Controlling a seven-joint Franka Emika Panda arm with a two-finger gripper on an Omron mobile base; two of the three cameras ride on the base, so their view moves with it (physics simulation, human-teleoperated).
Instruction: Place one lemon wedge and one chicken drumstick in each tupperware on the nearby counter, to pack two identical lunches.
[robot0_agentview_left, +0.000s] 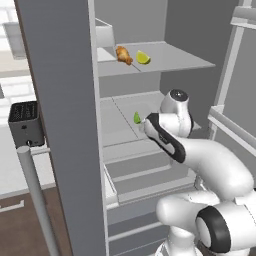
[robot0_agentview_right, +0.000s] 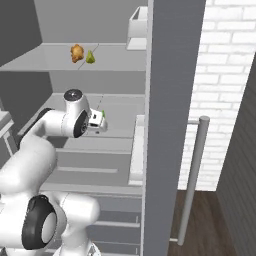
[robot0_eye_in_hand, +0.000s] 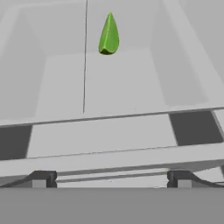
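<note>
Green lemon wedge (robot0_eye_in_hand: 109, 35) upright mid-shelf, free all round | pincer (robot0_eye_in_hand: 111, 179) wide, empty, at shelf (robot0_eye_in_hand: 113, 87) front edge

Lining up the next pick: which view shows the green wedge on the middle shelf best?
The hand view: the green wedge stands whole, straight ahead. In the right base view, the arm hides most of it.

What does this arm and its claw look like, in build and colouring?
A glossy white arm of rounded, tubular segments with black bands at the joints and a dark-capped round joint. One link carries a long black panel. The claw ends in two small dark tips. No cables or markings visible.
</note>
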